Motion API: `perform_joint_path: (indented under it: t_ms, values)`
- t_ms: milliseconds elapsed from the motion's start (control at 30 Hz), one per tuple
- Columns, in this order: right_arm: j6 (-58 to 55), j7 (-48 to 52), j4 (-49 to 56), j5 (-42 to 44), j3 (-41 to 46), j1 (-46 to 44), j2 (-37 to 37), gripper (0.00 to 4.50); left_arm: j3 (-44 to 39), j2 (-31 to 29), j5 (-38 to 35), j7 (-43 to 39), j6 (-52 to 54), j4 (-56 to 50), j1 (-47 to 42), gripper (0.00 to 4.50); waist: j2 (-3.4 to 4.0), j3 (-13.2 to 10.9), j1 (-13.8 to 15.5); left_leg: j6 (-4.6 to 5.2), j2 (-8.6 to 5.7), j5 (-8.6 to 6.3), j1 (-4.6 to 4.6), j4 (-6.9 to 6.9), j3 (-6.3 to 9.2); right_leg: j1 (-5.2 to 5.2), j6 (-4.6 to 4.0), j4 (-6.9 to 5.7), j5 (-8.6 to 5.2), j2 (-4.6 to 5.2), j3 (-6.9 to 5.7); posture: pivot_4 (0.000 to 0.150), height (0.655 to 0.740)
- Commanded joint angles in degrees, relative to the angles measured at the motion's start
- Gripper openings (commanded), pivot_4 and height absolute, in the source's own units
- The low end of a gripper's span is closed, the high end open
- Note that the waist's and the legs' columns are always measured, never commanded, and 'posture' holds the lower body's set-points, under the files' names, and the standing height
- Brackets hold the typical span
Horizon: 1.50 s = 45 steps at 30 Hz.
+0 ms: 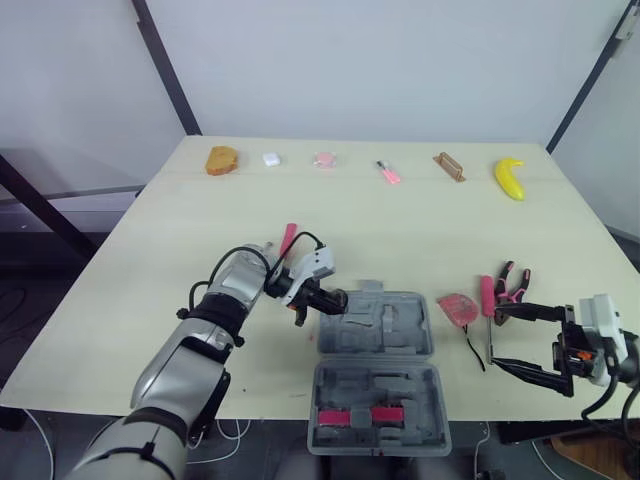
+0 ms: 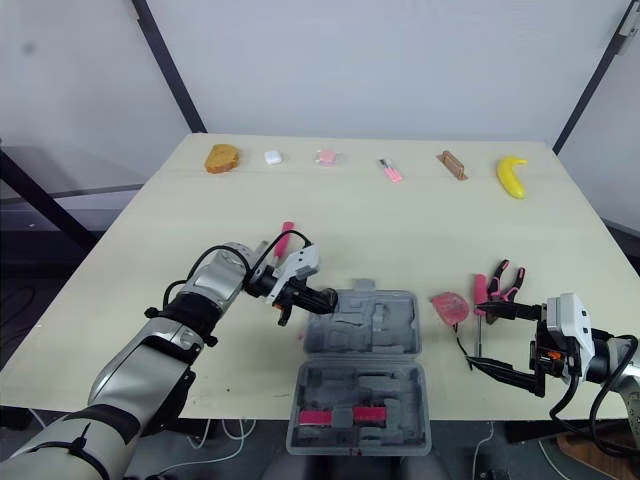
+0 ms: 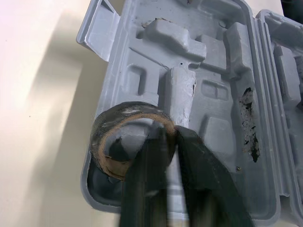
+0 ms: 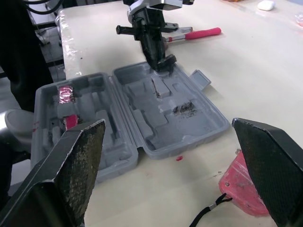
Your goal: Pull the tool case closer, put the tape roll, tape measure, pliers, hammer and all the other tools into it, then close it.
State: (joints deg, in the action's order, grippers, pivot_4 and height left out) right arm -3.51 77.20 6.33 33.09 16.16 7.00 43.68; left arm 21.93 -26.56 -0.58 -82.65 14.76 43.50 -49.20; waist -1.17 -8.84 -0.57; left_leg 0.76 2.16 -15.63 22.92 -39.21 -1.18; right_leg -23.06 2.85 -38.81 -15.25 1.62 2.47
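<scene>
1. The left gripper [image 1: 332, 300] hangs over the far-left corner of the open tool case [image 1: 400, 335]. Its jaws are pinched on the wall of the tape roll [image 3: 124, 111]. The roll sits low above a moulded recess there, which I judge to be its intended drop spot.
2. The roll is a black ring with a brown cardboard core, and its outer face is dull and scuffed. Gripping one side of the ring leaves the rest free to settle flat.
3. The case is grey moulded plastic and lies open in two hinged halves at the near edge of the pale surface [image 1: 150, 260], within reach of both arms. The far half is stepped with blocky, tool-shaped pockets. The near half holds pink pieces [image 1: 360, 415].
4. The right gripper [image 1: 498, 338] hovers to the right of the case with its jaws spread wide. It is close to the pink-handled pliers [image 1: 515, 283] and a pink-handled screwdriver [image 1: 488, 298].
5. The red tape measure [image 1: 458, 308], with its thin black cord, lies between those tools and the case. These three are likely the next pickups.
</scene>
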Motion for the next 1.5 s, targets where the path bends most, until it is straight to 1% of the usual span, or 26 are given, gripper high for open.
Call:
perform_joint_path:
  t_ms: [33, 67, 100, 167, 367, 567, 700, 800, 900, 1133, 1300, 1367, 1467, 1500]
  values:
    - [1.2, -0.02, 1.0, 0.27, 0.45, 0.04, -0.33, 4.5, -1.2, -0.04, -0.01, -0.88, -0.21, -0.03, -1.11, 2.63, 0.0, 0.0, -0.01, 0.0, 0.0, 0.0, 0.0, 0.0, 0.0, 0.0, 0.0, 0.0, 0.0, 0.0, 0.0, 0.15, 0.74]
    - [1.22, -0.18, 1.13, 0.22, 0.35, 0.03, -0.45, 4.5, -1.21, -0.04, 0.03, -0.9, -0.26, 0.1, -1.15, 2.97, 0.0, 0.0, -0.02, 0.0, 0.0, 0.0, 0.0, 0.0, 0.0, 0.0, 0.0, 0.0, 0.0, 0.0, 0.0, 0.15, 0.74]
    - [1.17, -0.37, 1.32, 0.16, 0.26, 0.02, -0.56, 4.5, -1.15, -0.11, 0.16, -0.9, -0.31, 0.21, -1.18, 3.58, 0.0, 0.0, -0.02, 0.0, 0.0, 0.0, 0.0, 0.0, 0.0, 0.0, 0.0, 0.0, 0.0, 0.0, 0.0, 0.15, 0.74]
    - [1.05, -0.69, 1.63, 0.05, 0.12, -0.06, -0.73, 4.5, -1.08, -0.26, 0.48, -0.81, -0.42, 0.37, -1.21, 4.47, 0.0, 0.0, -0.01, 0.0, 0.0, 0.0, 0.0, 0.0, 0.01, 0.0, 0.0, -0.01, 0.0, 0.0, 0.0, 0.15, 0.74]
    - [0.61, -1.78, 2.45, -0.2, -0.28, -0.3, -0.89, 4.5, -2.31, -0.79, -1.04, -2.65, 1.71, -2.57, -0.5, 4.47, 0.0, 0.0, -0.02, 0.0, 0.0, 0.0, 0.0, 0.0, 0.01, 0.0, 0.0, 0.0, 0.0, 0.0, -0.01, 0.15, 0.74]
    - [0.03, -3.28, 3.71, -0.46, -1.29, -0.71, -1.57, 4.5, -2.89, -3.45, -2.74, -6.25, 6.47, -8.39, 0.88, 4.47, 0.0, 0.0, -0.07, 0.0, 0.0, 0.0, 0.0, 0.01, 0.02, 0.0, 0.0, 0.0, 0.0, 0.0, -0.01, 0.15, 0.74]
    - [0.29, -3.87, 3.76, -0.65, -1.79, -0.87, -1.96, 4.5, -4.04, -4.42, -5.22, -7.61, 9.35, -10.82, 1.39, 4.47, 0.01, 0.0, -0.07, 0.0, 0.01, 0.0, 0.0, 0.01, 0.02, 0.0, 0.0, 0.0, 0.0, 0.0, -0.01, 0.15, 0.74]
    - [0.66, -4.32, 3.94, -0.86, -2.23, -0.68, -2.46, 4.5, -6.35, -4.5, -7.55, -6.88, 10.25, -10.77, 0.73, 4.47, 0.01, 0.0, 0.03, 0.0, 0.01, 0.0, 0.01, 0.01, 0.03, -0.01, 0.0, 0.0, 0.0, 0.0, -0.02, 0.15, 0.74]
    - [1.11, -4.86, 4.33, -0.9, -2.64, -0.57, -3.3, 4.5, -9.07, -4.02, -8.75, -4.99, 7.24, -8.57, -0.15, 4.47, 0.01, -0.01, -0.02, 0.0, 0.01, 0.0, 0.01, 0.01, 0.02, 0.0, 0.0, 0.0, 0.0, 0.0, -0.01, 0.15, 0.74]
    - [2.1, -6.34, 5.48, -1.52, -4.12, -0.88, -5.71, 4.5, -12.59, -3.97, -9.68, -5.4, 0.09, -1.8, -0.35, 4.47, 0.01, -0.01, -0.1, 0.0, 0.01, 0.0, 0.0, 0.01, 0.02, -0.01, 0.0, -0.01, 0.0, 0.0, -0.02, 0.15, 0.74]
    - [4.44, -7.5, 4.7, -2.95, -6.38, -1.57, -8.38, 4.5, -14.41, -3.0, -9.94, -6.59, -9.75, 2.63, 1.17, 4.47, 0.0, 0.0, -0.05, 0.0, 0.01, 0.0, 0.0, 0.01, 0.02, -0.01, 0.0, 0.0, 0.0, 0.0, -0.02, 0.15, 0.74]
    - [5.38, -7.74, 4.14, -3.53, -7.09, -1.83, -9.3, 4.5, -14.62, -2.4, -9.43, -6.25, -13.7, 4.48, 1.42, 3.65, 0.0, -0.01, -0.03, 0.0, 0.01, 0.0, 0.0, 0.01, 0.0, -0.01, 0.0, -0.01, 0.0, 0.01, -0.01, 0.15, 0.74]
    - [6.8, -8.05, 3.26, -4.23, -8.05, -2.01, -10.52, 4.5, -14.73, -0.45, -8.45, -4.21, -23.25, 7.01, 2.14, 2.9, 0.0, 0.0, 0.14, 0.0, 0.0, 0.0, 0.01, 0.01, 0.0, -0.01, 0.0, 0.0, 0.0, 0.01, -0.02, 0.15, 0.74]
    - [7.17, -8.14, 3.03, -4.42, -8.24, -2.02, -10.83, 4.5, -14.78, 0.09, -8.3, -4.21, -25.48, 7.81, 2.38, 2.9, 0.0, 0.0, 0.21, 0.0, 0.0, 0.0, 0.0, 0.01, 0.01, -0.01, 0.0, 0.01, 0.0, 0.02, -0.02, 0.15, 0.74]
